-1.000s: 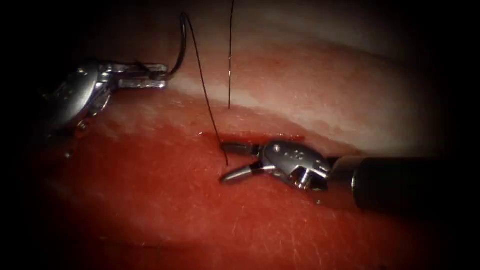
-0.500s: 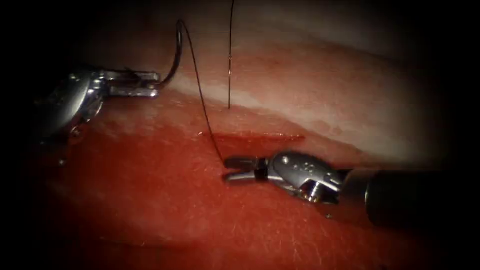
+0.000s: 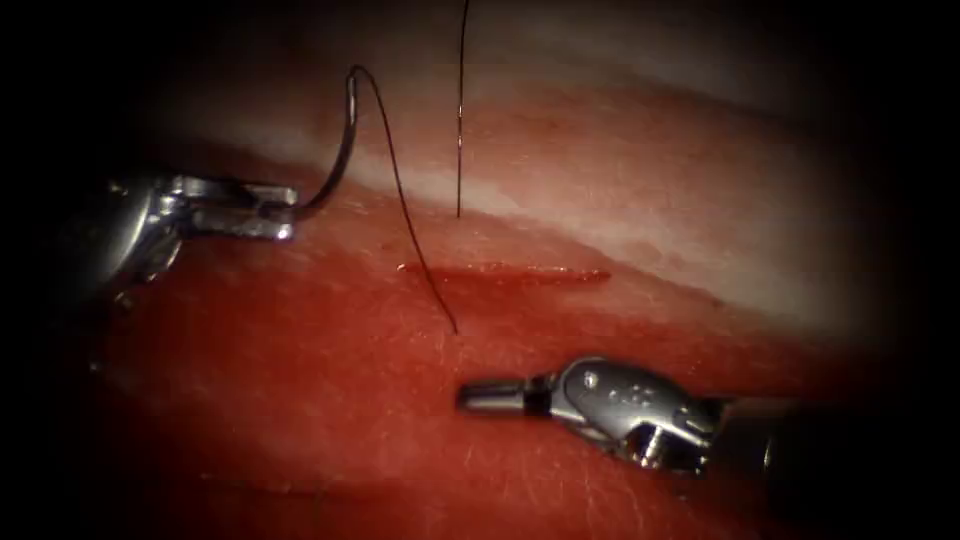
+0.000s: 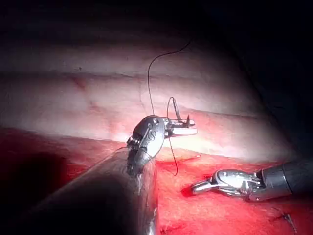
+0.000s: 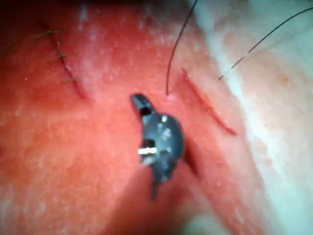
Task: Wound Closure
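Observation:
My left tool point(image 3: 282, 212) is at the left, its jaws shut on the curved needle point(image 3: 338, 160) near the end away from the thread. The needle arcs up free of the tissue point(image 3: 300, 380). Thread point(image 3: 405, 210) runs from its upper end down into the tissue just below the left end of the cut point(image 3: 505, 271). A second strand point(image 3: 459, 130) hangs straight down and meets the tissue above the cut. My right tool point(image 3: 472, 396) lies below the cut, jaws shut and holding nothing. The left wrist view shows the left tool point(image 4: 188, 128) and right tool point(image 4: 198, 186). In the right wrist view the right tool point(image 5: 138, 101) lies beside the cut point(image 5: 208, 104).
Red fluid covers the tissue around and below the cut, and paler tissue point(image 3: 640, 180) rises behind it. An older stitched line point(image 5: 63, 63) lies farther from the cut in the right wrist view.
The right tool's jaws, open around the thread where it meets the tissue, have shut and drawn away downward. The left tool has moved left and down with the needle.

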